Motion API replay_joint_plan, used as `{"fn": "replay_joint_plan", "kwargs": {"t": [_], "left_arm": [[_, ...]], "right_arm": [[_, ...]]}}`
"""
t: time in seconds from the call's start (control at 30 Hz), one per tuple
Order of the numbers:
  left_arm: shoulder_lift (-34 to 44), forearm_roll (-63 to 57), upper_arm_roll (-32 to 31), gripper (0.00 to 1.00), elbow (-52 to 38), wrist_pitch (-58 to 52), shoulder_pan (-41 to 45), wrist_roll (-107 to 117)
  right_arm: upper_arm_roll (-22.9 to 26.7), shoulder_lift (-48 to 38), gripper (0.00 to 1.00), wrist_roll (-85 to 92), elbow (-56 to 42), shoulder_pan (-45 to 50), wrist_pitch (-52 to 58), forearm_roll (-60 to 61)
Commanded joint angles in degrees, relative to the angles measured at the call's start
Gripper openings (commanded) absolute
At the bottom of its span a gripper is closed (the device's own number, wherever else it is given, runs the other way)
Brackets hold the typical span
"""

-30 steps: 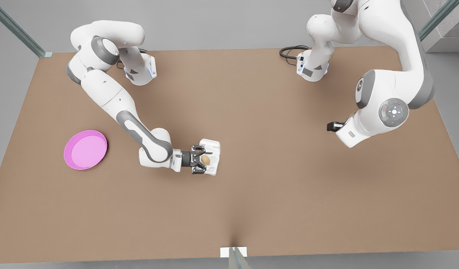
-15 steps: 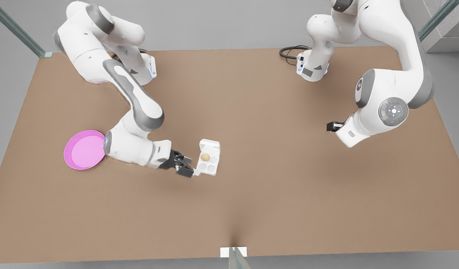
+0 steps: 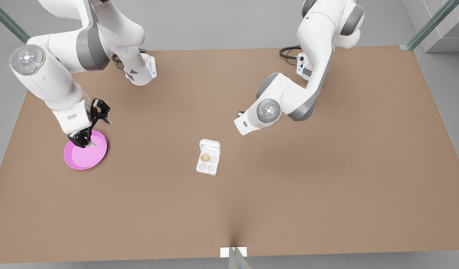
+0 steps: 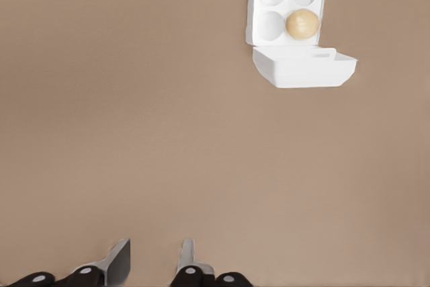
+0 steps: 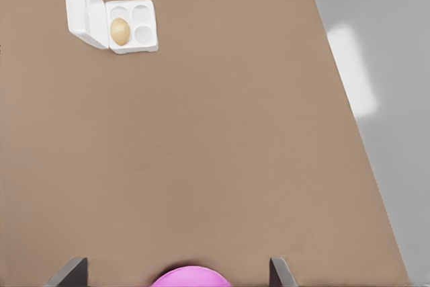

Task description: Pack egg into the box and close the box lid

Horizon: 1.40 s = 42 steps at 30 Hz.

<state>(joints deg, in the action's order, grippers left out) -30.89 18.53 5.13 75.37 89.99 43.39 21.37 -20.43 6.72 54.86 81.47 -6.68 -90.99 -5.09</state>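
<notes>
Sitting in a lid-side cup of the open egg carton (image 3: 198,170) at mid-table (image 3: 289,194), the egg (image 3: 205,157) awaits its upright box lid (image 3: 210,144), which faces the nearer, empty, parted left gripper (image 4: 154,252), while the right gripper (image 5: 178,263) waits spread over the pink plate (image 3: 67,157).

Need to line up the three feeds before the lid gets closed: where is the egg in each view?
Front view: the egg sits in the box's cup next to the box lid, on the front view's left.
Left wrist view: egg, beside the lid.
Right wrist view: egg, beside the lid.
Shared landmark: the open lid.
</notes>
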Motion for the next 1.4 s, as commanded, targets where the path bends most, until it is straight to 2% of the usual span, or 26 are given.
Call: {"fn": "replay_joint_plan", "kwargs": {"t": [0.0, 0.03, 0.07, 0.1, 0.17, 0.3, 0.73, 1.0, 1.07, 1.37], "left_arm": [[-4.17, 5.99, -2.22, 0.21, -0.31, 22.50, 3.37, 53.42], [-6.28, 5.99, -4.16, 0.21, -0.48, 27.34, 3.46, 55.71], [-7.87, 5.90, -4.69, 0.21, -1.54, 28.05, 3.55, 56.50], [-8.13, 5.90, -4.69, 0.21, -1.63, 29.10, 3.64, 56.59], [-9.80, 5.81, -5.74, 0.21, -1.54, 34.98, 3.72, 56.51], [-13.67, 5.37, -6.88, 0.21, -1.54, 42.11, 3.90, 54.13], [-17.27, 5.55, -6.71, 0.21, -0.66, 43.08, 5.66, 46.57], [-17.45, 5.46, -6.27, 0.21, -0.40, 42.99, 3.20, 43.76], [-17.45, 5.55, -5.30, 0.21, -0.48, 42.99, 3.11, 43.06], [-16.92, 5.55, -4.51, 0.21, -0.84, 42.82, 0.47, 41.74]], "right_arm": [[-0.05, 0.14, 1.00, -57.93, -0.44, 1.32, 7.40, -0.46], [-0.05, 0.05, 1.00, -58.19, -0.70, 2.02, 7.41, -1.06], [0.04, 0.05, 1.00, -58.11, -0.79, -2.72, 7.40, -0.10], [0.04, 0.23, 1.00, -58.11, -0.61, -2.82, 7.49, -0.10], [0.12, 2.51, 1.00, -58.46, -0.79, -4.84, 7.32, 6.49], [-0.23, 2.69, 1.00, -58.20, -0.26, -2.73, 7.32, -0.36], [-0.14, 3.39, 1.00, -57.93, -1.84, -0.79, 5.65, -0.80], [-0.40, 3.21, 1.00, -58.28, -2.02, -0.18, 6.26, -1.33], [-2.60, 2.95, 1.00, -58.28, -2.02, -0.18, 7.49, -1.42], [-2.34, 3.21, 1.00, -58.28, -2.11, -1.14, 10.04, -0.01]]}}
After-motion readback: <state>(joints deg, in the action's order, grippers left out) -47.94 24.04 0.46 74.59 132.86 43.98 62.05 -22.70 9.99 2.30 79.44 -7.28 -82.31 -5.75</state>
